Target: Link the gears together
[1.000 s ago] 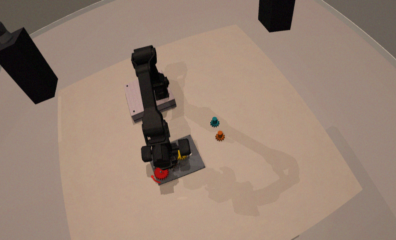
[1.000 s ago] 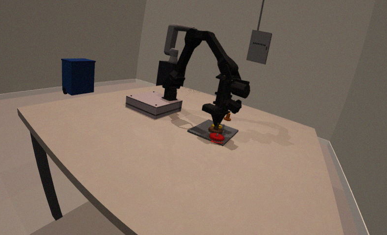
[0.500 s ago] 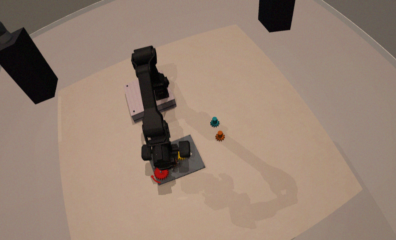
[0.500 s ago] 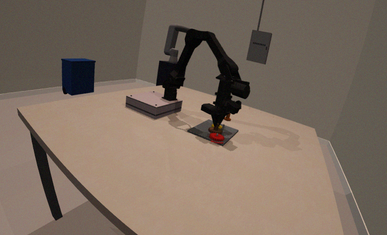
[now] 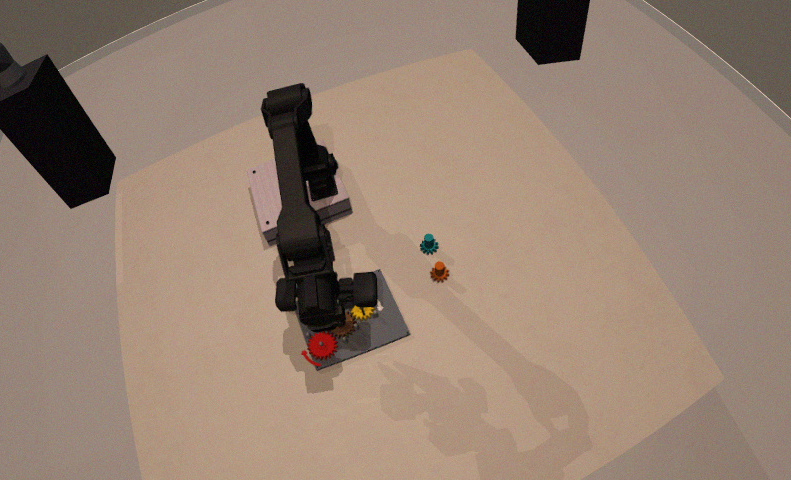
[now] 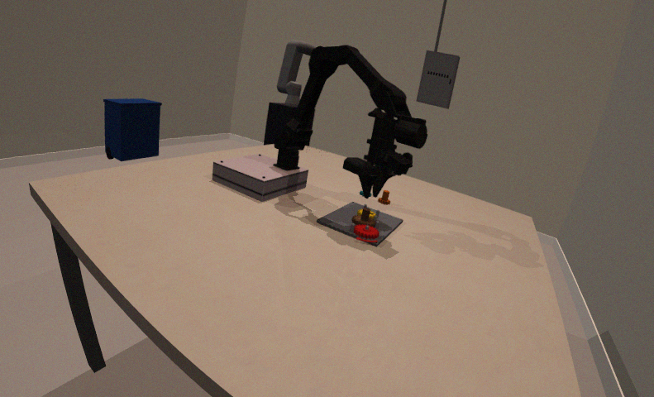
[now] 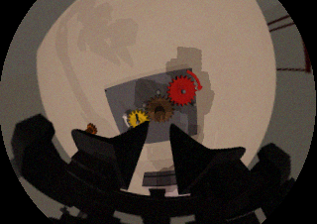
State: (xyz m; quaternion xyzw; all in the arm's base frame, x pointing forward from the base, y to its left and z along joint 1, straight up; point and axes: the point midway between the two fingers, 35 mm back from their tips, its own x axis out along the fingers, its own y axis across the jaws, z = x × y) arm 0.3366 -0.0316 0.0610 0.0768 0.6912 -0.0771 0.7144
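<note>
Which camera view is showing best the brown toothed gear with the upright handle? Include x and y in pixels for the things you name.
The wrist view: the brown toothed gear with upright handle (image 5: 345, 326) (image 6: 365, 219) (image 7: 159, 109) appears there with nothing in front, between red and yellow gears. The top view hides part behind the black arm. The exterior view shows its handle upright, but its disc only obliquely.

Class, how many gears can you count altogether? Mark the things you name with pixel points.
5: red (image 5: 322, 344) (image 6: 365, 231) (image 7: 181, 90), brown (image 5: 344, 326) (image 6: 363, 221) (image 7: 159, 116) and yellow (image 5: 361, 312) (image 6: 370, 215) (image 7: 137, 119) on the board; teal (image 5: 428, 245) (image 6: 362, 193) and orange (image 5: 439, 273) (image 6: 384, 198) (image 7: 91, 129) beside it. The arm may hide more.
</note>
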